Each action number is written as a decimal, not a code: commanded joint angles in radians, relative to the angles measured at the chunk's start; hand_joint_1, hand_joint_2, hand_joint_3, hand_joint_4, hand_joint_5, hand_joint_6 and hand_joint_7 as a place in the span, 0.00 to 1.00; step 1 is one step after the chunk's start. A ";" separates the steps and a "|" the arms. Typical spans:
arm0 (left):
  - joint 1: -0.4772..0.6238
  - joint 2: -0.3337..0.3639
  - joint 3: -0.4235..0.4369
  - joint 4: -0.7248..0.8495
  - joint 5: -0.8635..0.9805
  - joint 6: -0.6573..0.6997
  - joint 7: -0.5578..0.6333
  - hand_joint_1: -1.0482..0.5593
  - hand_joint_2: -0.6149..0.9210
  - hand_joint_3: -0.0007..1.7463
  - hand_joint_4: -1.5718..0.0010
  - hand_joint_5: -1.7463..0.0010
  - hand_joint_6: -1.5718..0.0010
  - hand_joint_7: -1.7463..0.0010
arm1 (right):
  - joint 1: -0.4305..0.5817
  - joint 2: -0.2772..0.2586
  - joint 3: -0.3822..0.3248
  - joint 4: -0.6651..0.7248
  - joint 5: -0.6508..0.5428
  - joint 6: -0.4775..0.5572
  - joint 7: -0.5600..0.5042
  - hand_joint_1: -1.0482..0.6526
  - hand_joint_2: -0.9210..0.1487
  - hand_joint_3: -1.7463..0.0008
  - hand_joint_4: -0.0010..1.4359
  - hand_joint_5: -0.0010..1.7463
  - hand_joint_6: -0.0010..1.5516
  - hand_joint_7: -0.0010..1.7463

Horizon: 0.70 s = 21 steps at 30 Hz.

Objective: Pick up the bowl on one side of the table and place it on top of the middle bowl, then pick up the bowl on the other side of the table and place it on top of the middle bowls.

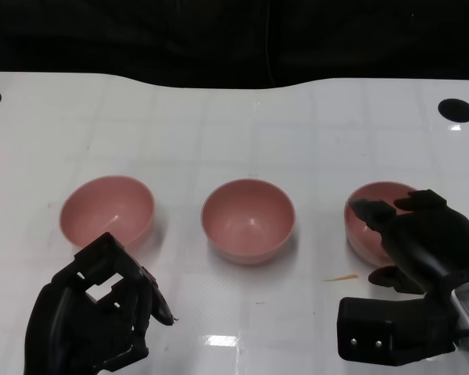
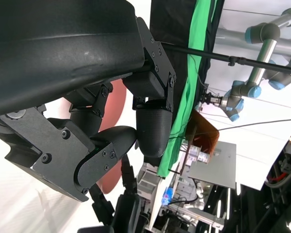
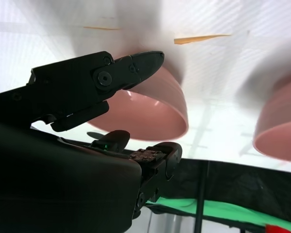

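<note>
While the three pink bowls sit in a row across the white table (image 1: pixel 242 125), none is stacked yet, so the first pick is the step in hand. The table is the largest thing in view, and the bowls are spread well apart along it, probably so each side bowl lies within reach of the hand on its own side.

The right hand (image 1: pixel 422 234) has its fingers at the right bowl (image 1: pixel 369 219): in the head view they reach over the near rim, and the right wrist view shows one fingertip against the bowl's outer wall with others at its mouth. It looks like a rim pinch forming, though the grip is still open.

The left hand (image 1: pixel 102 308) hangs near the left bowl (image 1: pixel 107 209) without touching it, fingers curled in and holding nothing.

The middle bowl (image 1: pixel 248 219) stands alone between the others, the target for both.

All the bowls stand upright, mouths up; being round, they have no long axis, so a straight lift and level lowering should nest them.
</note>
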 commanded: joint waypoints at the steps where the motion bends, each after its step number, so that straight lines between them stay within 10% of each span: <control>1: 0.001 0.011 0.003 -0.005 0.000 0.005 0.000 0.43 0.71 0.68 0.50 0.02 0.53 0.15 | -0.021 -0.026 0.015 0.030 -0.001 0.024 -0.022 0.27 0.00 0.99 0.17 0.25 0.23 0.01; 14: -0.008 0.010 0.001 -0.001 0.002 0.002 0.000 0.42 0.70 0.69 0.50 0.01 0.53 0.15 | -0.085 -0.044 0.084 0.129 0.019 0.031 -0.051 0.27 0.00 0.94 0.29 0.28 0.30 0.04; 18: -0.010 0.010 -0.001 -0.004 0.002 0.000 -0.003 0.42 0.70 0.69 0.50 0.01 0.53 0.15 | -0.144 -0.033 0.116 0.222 0.044 -0.005 -0.059 0.31 0.00 0.89 0.55 0.37 0.54 0.07; 21: -0.008 0.012 -0.001 -0.005 0.002 -0.002 -0.007 0.42 0.70 0.69 0.51 0.01 0.54 0.15 | -0.183 -0.024 0.138 0.280 0.066 -0.019 -0.061 0.34 0.00 0.88 0.50 0.66 0.68 0.06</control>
